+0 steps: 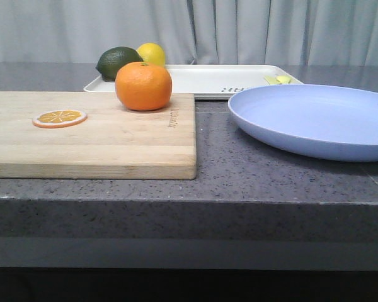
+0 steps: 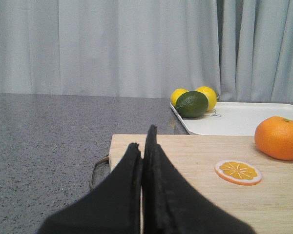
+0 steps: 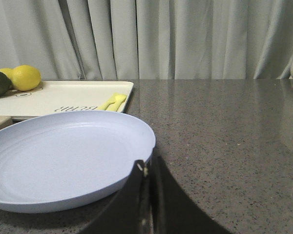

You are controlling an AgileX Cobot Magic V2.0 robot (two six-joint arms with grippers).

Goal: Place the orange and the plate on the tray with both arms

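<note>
The matt lavender plate [image 1: 315, 119] looks plastic, the cutting board [image 1: 94, 135] is pale grained wood, and the countertop [image 1: 271, 176] is speckled, faintly glossy stone.
</note>
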